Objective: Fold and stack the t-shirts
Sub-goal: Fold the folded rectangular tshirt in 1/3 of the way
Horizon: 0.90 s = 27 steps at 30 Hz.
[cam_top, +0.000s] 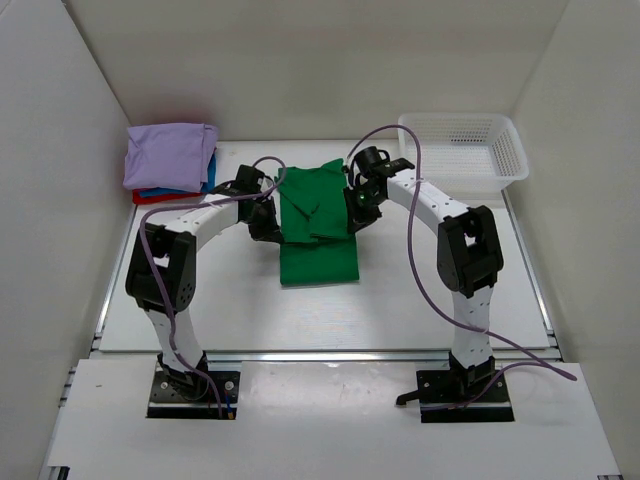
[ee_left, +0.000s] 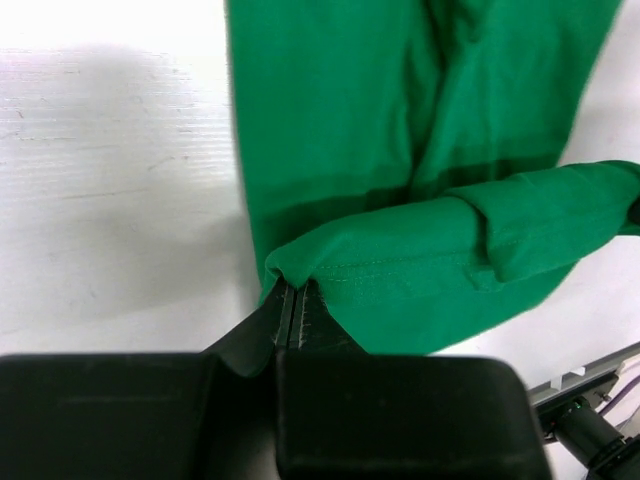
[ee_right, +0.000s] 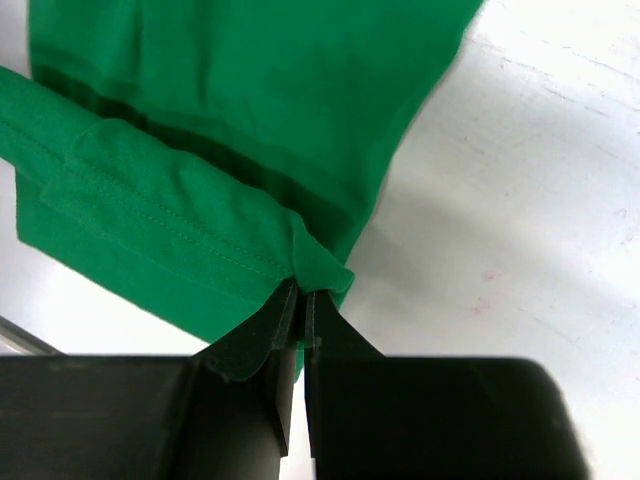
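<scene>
Green t-shirt, lavender t-shirt, white basket

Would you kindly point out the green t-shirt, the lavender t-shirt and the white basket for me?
green t-shirt [cam_top: 318, 262], top external view, flat lower panel.
lavender t-shirt [cam_top: 168, 155], top external view, centre of top.
white basket [cam_top: 490, 181], top external view, near rim.

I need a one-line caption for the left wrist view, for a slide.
Left gripper shut on a hemmed corner of the green t-shirt, held above the white table.
</scene>
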{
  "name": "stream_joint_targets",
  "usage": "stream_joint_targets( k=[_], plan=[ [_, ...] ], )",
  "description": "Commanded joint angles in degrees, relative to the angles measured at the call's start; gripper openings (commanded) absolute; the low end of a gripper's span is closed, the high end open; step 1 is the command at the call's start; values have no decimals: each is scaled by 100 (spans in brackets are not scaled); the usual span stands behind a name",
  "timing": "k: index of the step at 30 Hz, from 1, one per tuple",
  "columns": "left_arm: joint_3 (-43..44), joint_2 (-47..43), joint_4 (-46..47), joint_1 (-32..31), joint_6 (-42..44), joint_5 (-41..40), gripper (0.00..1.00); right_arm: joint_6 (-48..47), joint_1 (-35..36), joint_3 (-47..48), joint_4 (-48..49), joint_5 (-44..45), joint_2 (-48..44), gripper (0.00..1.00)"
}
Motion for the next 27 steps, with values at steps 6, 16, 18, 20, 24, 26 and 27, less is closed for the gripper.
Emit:
stream_joint_targets(
  k=[6,16,18,20,24,26,27],
  plan=[
    [450,344,124,224,-18,-88,10,-116,-104,780,131,115,474,23],
    [1180,739,1653,716,-870,711,53,174,-227,649,1160,529,9,47],
    [1802,1029,1391,673,-740,896,53,227,-271,570,1152,607,-79,48],
    [2103,1100,978,638,-459,897,53,218,-254,404,1064,703,-237,48],
    [1474,479,20,585,280,643,53,279,-166,-701,1273,591,-1035,47],
    [726,12,-332,454,623,476,53,463,-87,-1362,1449,406,-1449,47],
    [175,-355,-385,349,667,153,53,543,-43,-1825,1546,327,-1668,47]
  ],
)
